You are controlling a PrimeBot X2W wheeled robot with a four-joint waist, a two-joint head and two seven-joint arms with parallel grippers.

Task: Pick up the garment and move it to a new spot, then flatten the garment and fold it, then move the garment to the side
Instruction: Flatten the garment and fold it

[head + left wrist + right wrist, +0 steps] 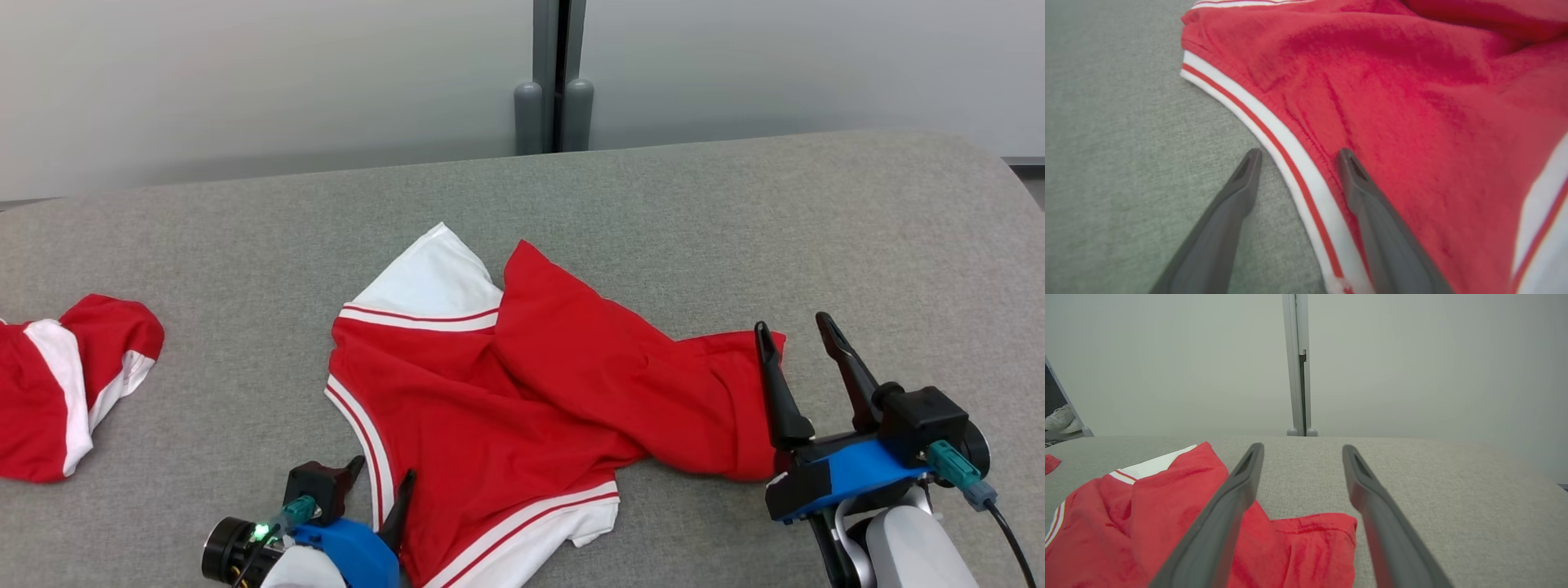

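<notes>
A red garment [522, 384] with white sleeves and striped trim lies crumpled on the grey table [735, 212], near its middle. My left gripper [382, 474] is open at the garment's near left edge. In the left wrist view this gripper [1298, 155] straddles the white striped neckline trim [1274, 134], one finger on the table and one over the red cloth. My right gripper [793, 331] is open above the garment's right end, where the red hem [1314, 535] lies under and between its fingers [1237, 486] in the right wrist view.
A second red and white garment [57, 384] lies at the table's left edge. A pale wall with a grey post [555, 73] stands behind the table. White shoes [1059, 418] show at the far left beyond the table.
</notes>
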